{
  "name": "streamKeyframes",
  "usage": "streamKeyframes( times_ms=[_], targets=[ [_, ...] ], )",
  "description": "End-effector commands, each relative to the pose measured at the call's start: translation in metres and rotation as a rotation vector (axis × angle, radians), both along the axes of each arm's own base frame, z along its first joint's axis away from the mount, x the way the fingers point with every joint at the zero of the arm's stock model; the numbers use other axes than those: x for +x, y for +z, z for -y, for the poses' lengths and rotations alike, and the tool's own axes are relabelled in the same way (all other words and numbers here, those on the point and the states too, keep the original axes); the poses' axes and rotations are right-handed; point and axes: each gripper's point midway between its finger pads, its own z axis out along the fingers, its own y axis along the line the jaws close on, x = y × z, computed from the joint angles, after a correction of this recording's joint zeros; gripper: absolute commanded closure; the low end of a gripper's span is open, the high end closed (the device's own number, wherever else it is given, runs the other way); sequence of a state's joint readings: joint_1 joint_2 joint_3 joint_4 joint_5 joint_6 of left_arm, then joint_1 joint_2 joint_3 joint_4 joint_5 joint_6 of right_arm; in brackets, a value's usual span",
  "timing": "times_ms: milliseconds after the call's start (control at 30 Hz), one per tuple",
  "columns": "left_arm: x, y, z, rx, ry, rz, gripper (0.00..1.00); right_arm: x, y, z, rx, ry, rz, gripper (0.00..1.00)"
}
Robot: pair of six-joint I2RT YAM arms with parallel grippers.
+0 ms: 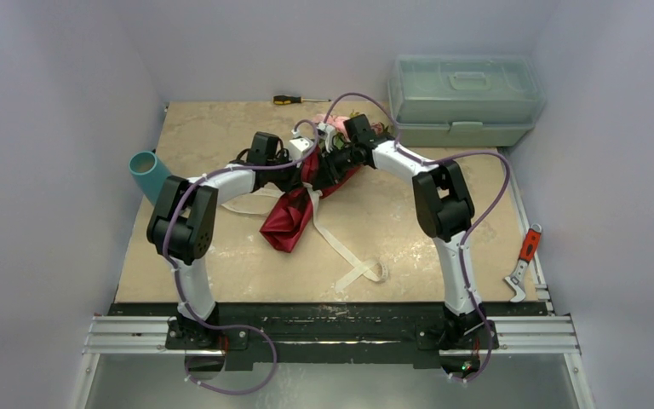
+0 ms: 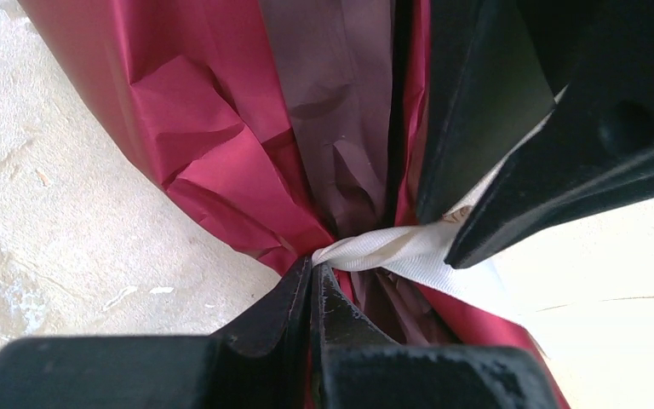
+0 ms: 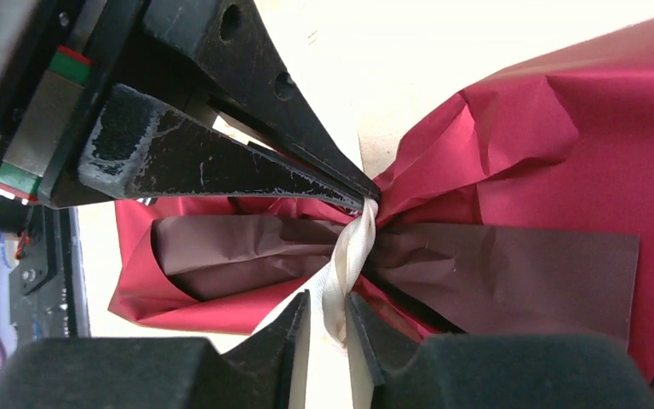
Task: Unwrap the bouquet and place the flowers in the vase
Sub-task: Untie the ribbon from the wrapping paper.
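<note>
L end effector (image 2: 313, 268) closed, tips touching cream ribbon (image 2: 392, 251) at bouquet (image 1: 288, 223) waist; R end effector (image 3: 328, 296) narrowly parted astride it; bouquet lies on surface (image 1: 392, 230).

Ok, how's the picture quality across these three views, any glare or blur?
Top external: even soft light, no glare, table detail readable. Left wrist: table at lower right blown out white beside the ribbon; left gripper near the lens slightly soft, maroon paper sharp. Right wrist: table along the top overexposed; right gripper soft, ribbon crisp.
</note>
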State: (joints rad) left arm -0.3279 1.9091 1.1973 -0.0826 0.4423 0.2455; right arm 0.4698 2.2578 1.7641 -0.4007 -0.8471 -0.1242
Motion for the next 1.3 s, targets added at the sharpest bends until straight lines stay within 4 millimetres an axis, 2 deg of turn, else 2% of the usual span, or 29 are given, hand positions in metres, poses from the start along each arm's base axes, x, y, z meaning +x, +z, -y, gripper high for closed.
streamKeyframes(
  times_ms=[0, 100, 133, 333, 500, 633, 700, 800, 933, 1067, 1267],
  targets=[
    [-0.002, 0.015, 0.007, -0.048, 0.004, 0.007, 1.00, 0.002, 0.009, -0.001, 0.023, 0.010, 0.041, 0.81],
    [-0.002, 0.010, 0.003, -0.030, 0.023, -0.007, 1.00, -0.002, 0.015, 0.001, 0.032, 0.020, 0.048, 0.99],
    [-0.001, 0.008, 0.000, -0.027, 0.033, -0.014, 1.00, -0.003, 0.016, 0.003, 0.030, 0.022, 0.056, 1.00],
    [0.000, 0.000, -0.015, -0.013, 0.088, -0.042, 1.00, -0.007, 0.019, 0.028, -0.001, 0.025, 0.059, 1.00],
    [-0.004, -0.003, -0.017, -0.007, 0.100, -0.055, 1.00, -0.009, 0.022, 0.052, -0.013, 0.000, 0.058, 1.00],
    [-0.006, -0.008, -0.021, 0.004, 0.111, -0.064, 1.00, -0.013, 0.015, 0.072, -0.046, -0.001, 0.054, 1.00],
    [-0.007, -0.006, -0.018, -0.011, 0.096, -0.063, 1.00, -0.015, 0.016, 0.075, -0.051, 0.011, 0.065, 1.00],
    [-0.007, 0.000, -0.010, -0.049, 0.081, -0.067, 1.00, -0.015, 0.034, 0.059, -0.001, 0.020, 0.062, 1.00],
    [-0.009, 0.005, -0.004, -0.073, 0.059, -0.063, 1.00, -0.009, 0.050, 0.026, 0.065, 0.002, 0.073, 0.83],
    [-0.009, 0.009, -0.002, -0.088, 0.055, -0.062, 1.00, -0.007, 0.045, 0.006, 0.081, 0.002, 0.046, 0.65],
    [-0.011, 0.010, 0.000, -0.099, 0.058, -0.066, 1.00, 0.000, 0.034, -0.010, 0.070, -0.005, 0.055, 0.62]
  ],
)
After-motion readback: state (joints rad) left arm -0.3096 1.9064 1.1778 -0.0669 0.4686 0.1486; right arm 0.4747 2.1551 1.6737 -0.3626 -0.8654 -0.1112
